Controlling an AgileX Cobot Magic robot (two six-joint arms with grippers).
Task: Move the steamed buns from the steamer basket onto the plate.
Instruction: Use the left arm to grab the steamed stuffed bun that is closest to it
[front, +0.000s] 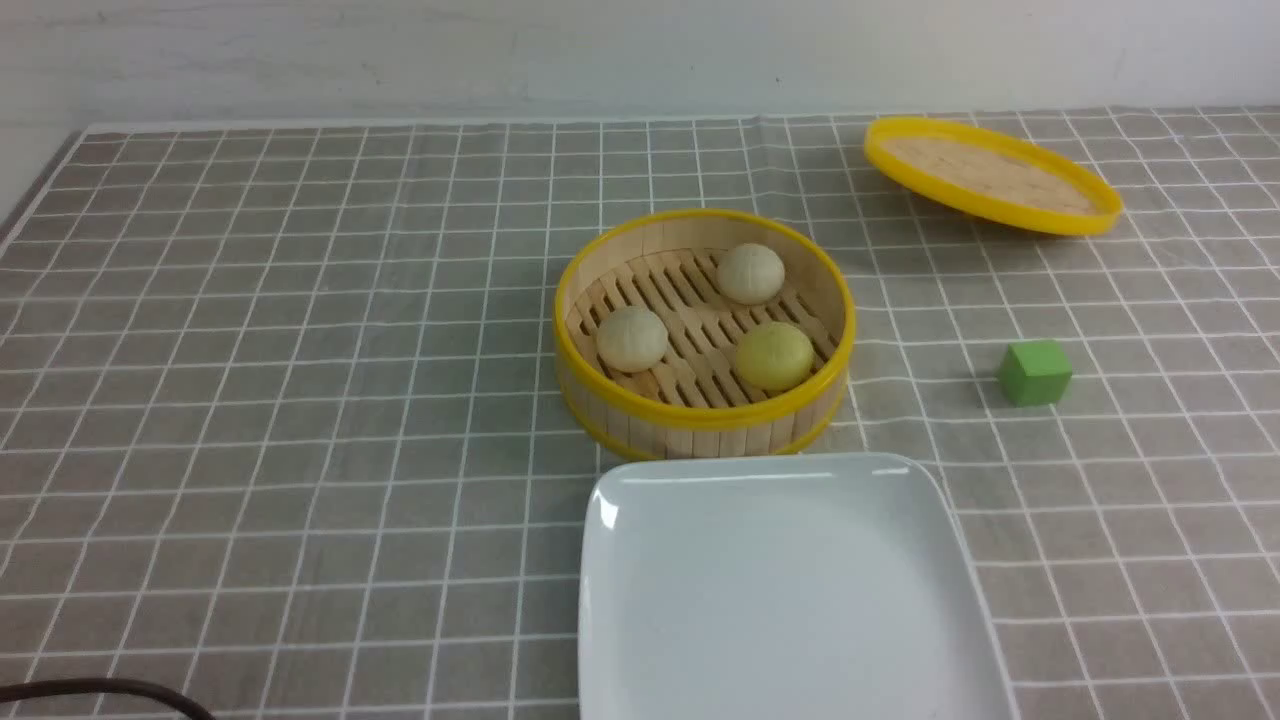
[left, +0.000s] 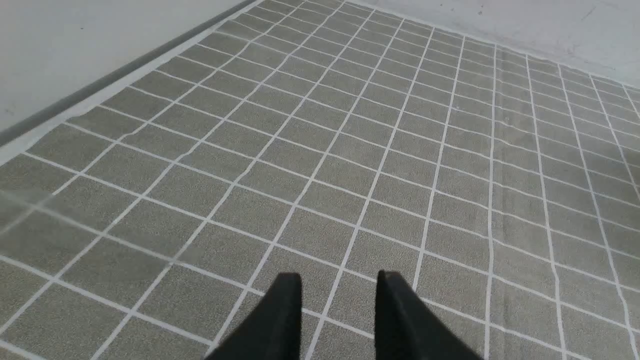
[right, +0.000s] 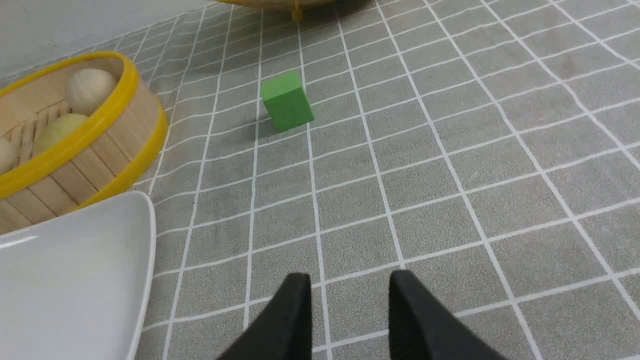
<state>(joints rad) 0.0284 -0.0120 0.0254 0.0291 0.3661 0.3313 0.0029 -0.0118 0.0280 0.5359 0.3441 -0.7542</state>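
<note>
The steamer basket (front: 700, 415) stands mid-table and holds three steamed buns: a cream one (front: 632, 339) at the left, another cream one (front: 751, 272) at the back, a pale yellow one (front: 774, 355) at the right. The white square plate (front: 640, 600) lies just in front of it with nothing on it. Neither arm shows in the front view. My left gripper (left: 339, 280) hangs open over bare cloth, nothing between its fingers. My right gripper (right: 350, 280) is open too, over cloth to the right of the plate (right: 135, 235) and basket (right: 115, 150).
A green cube (front: 1034, 372) (right: 286, 101) sits right of the basket. The flat yellow-rimmed lid (front: 990, 176) lies tilted at the back right. A grey checked cloth (front: 250, 400) covers the table up to the white wall. A dark cable (front: 100, 690) crosses the front left corner.
</note>
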